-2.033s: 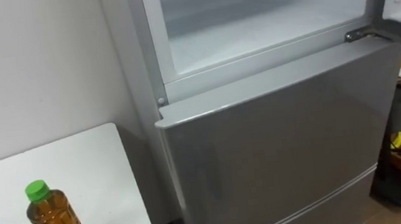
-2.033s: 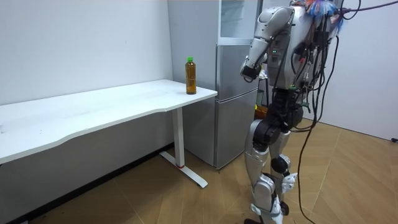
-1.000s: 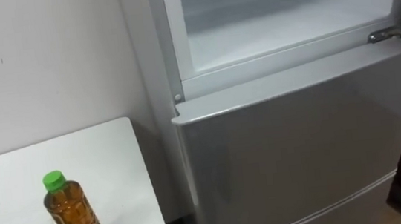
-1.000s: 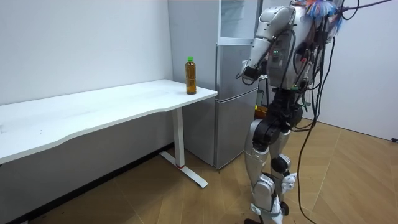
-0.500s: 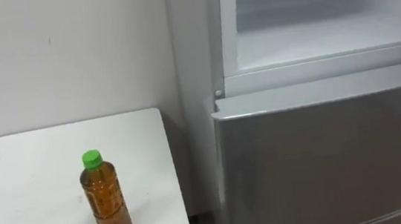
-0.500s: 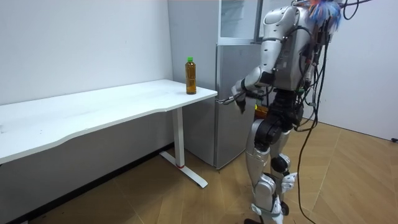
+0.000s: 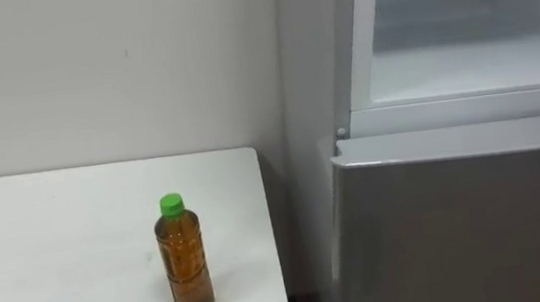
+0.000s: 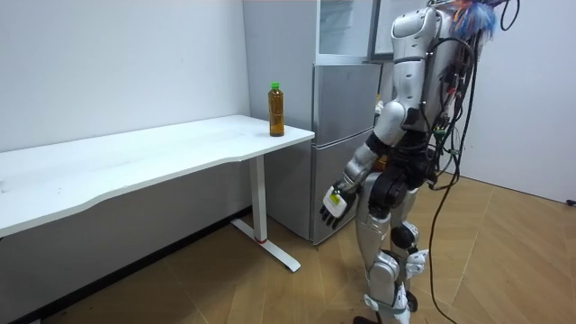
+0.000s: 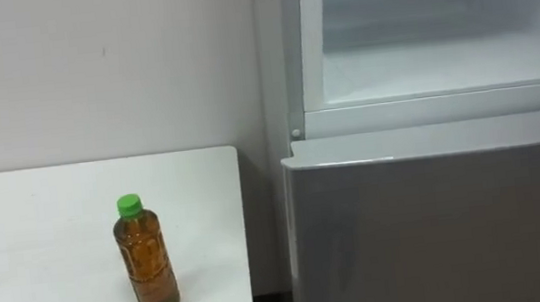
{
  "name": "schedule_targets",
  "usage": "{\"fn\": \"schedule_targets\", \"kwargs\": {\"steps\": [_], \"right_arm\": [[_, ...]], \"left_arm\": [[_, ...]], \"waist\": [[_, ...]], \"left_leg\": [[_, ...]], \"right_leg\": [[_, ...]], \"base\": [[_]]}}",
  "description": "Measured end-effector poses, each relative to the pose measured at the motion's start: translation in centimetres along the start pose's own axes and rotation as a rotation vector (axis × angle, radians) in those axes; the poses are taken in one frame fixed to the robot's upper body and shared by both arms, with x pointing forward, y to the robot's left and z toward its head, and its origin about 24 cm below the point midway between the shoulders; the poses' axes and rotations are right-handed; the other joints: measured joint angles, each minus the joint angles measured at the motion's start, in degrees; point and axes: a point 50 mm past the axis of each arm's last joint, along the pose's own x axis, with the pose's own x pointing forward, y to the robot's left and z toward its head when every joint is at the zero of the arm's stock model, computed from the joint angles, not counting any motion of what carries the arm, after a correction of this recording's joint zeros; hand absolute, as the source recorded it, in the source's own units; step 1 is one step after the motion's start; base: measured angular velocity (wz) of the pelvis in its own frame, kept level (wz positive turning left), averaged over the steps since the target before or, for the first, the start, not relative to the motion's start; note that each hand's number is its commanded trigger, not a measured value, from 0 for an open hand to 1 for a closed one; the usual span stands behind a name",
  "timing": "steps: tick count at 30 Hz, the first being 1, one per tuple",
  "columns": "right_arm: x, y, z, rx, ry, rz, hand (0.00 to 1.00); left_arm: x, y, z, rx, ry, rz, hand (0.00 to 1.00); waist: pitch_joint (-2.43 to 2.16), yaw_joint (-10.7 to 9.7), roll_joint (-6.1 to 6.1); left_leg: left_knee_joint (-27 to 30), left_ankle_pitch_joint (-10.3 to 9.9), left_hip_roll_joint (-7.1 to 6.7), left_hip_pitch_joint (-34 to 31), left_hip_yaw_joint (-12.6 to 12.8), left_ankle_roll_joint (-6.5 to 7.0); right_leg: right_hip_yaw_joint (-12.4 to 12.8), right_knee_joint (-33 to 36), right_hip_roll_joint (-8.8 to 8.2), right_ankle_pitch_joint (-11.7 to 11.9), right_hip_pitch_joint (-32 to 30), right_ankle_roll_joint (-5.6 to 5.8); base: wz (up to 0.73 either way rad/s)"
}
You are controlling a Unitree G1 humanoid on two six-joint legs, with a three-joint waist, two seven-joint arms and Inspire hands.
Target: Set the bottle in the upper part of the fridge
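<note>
An amber bottle (image 7: pixel 186 260) with a green cap stands upright near the right corner of the white table (image 7: pixel 50 255); it is also the bottle (image 9: pixel 148 259) (image 8: pixel 276 110) in the other views. To its right is the grey fridge, its upper compartment (image 7: pixel 472 59) open and bare inside, its lower door (image 7: pixel 468 221) closed. I stand facing the fridge, a step from the table's end. My left hand (image 8: pixel 334 202) hangs low beside my thigh, fingers relaxed and holding nothing, well away from the bottle.
A white wall runs behind the table and fridge. The table (image 8: pixel 135 157) stretches far toward the room view's left. Wooden floor (image 8: pixel 270 288) lies open around me.
My head has turned left, so bottle and table now sit nearer the picture's middle. My left arm dropped from chest height to beside my thigh. The bottle has not moved.
</note>
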Motion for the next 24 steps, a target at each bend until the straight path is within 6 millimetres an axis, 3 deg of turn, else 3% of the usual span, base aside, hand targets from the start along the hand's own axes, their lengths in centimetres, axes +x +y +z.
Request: {"fn": "schedule_targets", "kwargs": {"steps": [7, 14, 24], "right_arm": [[-0.2, -0.4, -1.0, 0.03, 0.003, -0.013, 0.0], [-0.3, -0.6, -2.2, 0.078, 0.028, -0.036, 0.0], [-0.3, -0.5, -2.1, 0.094, 0.016, -0.061, 0.0]], "left_arm": [[-1.1, 1.9, -4.5, -0.235, 0.072, 0.226, 0.0], [-1.6, 2.9, -5.6, -0.326, 0.094, 0.329, 0.0], [-1.9, 3.1, -6.1, -0.258, 0.128, 0.412, 0.0]], "waist": [[0.13, 2.38, 0.01], [0.12, 4.66, -0.68], [-0.22, 4.78, 0.01]], "left_leg": [[-0.1, -0.04, 0.0, 0.73, -1.14, -0.07], [-0.06, -0.07, -0.25, 0.81, -1.9, -0.15], [0.22, -0.07, -0.28, 0.98, -2.73, -0.15]], "right_leg": [[-1.63, -0.1, -0.09, -0.08, 1.23, 0.07], [-2.18, -1.0, -0.15, -0.38, 2.16, 0.07], [-2.74, -0.87, -0.19, -0.43, 2.59, 0.06]], "base": [[0.08], [0.05], [0.04]]}}
